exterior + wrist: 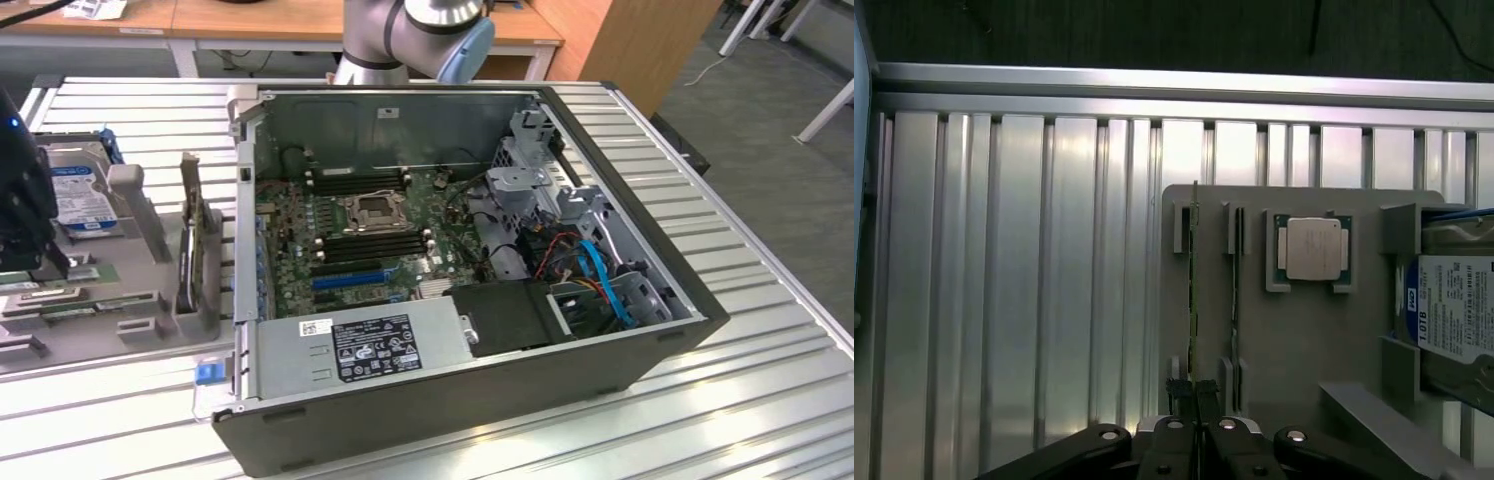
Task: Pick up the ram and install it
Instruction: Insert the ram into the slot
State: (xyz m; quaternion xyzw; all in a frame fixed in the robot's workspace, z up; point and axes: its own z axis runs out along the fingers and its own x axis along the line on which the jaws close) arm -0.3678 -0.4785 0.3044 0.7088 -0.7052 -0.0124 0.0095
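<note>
The ram is a thin green stick held on edge above a slot of the grey holder. In the wrist view my gripper is shut on one end of the stick, one black finger on each side of it. A second stick stands in the neighbouring slot, untouched. In the exterior view my gripper hangs over the holder at the exterior view's far left and hides the stick it grips. The open computer case lies to the exterior view's right, with black memory slots on its motherboard.
On the holder a square silver processor and a hard drive sit beside the sticks. A dark board stands on edge between holder and case. The power supply and drive cage crowd the case. Ribbed metal table lies all around.
</note>
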